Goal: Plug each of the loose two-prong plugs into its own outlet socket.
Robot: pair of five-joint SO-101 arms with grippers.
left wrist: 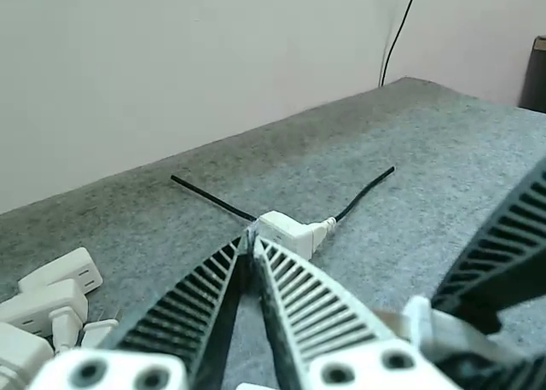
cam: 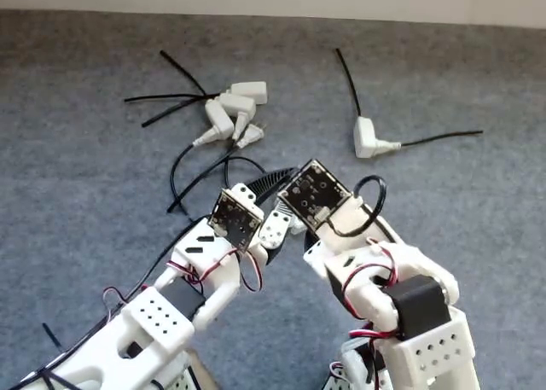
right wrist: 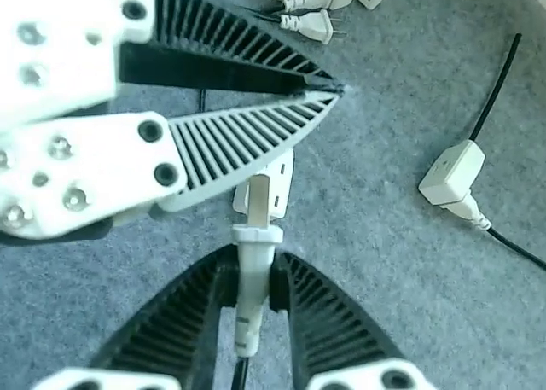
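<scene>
Grey carpet [cam: 85, 74] is spread under both arms. Farthest left in the high view, a heap [cam: 232, 108] of white sockets and plugs is seen, with black cords fanned out from it. One loose plug [cam: 250, 136] is laid at the heap's near edge with its prongs bare. The heap [left wrist: 47, 309] is also caught in the left wrist view.

The left arm [cam: 183, 300] is brought in from the lower left of the high view. The left gripper [left wrist: 250, 239] is held with its ribbed fingers pressed together at the tips, and nothing is seen between them. In the right wrist view the left gripper [right wrist: 334, 90] is stretched across a white socket [right wrist: 280, 181], which is partly covered by one finger. Whether the two touch cannot be told.

Next to it, the right gripper [right wrist: 253, 270] is clamped on a white plug [right wrist: 254, 235], which is gripped by its body between the black fingers. The prongs are pointed at the socket but are held well above its face.

Farthest right, well apart from both grippers, a joined pair [cam: 368, 138] is laid on the carpet: a plug is seated in a white socket block, and black cords are run out from it two ways.
</scene>
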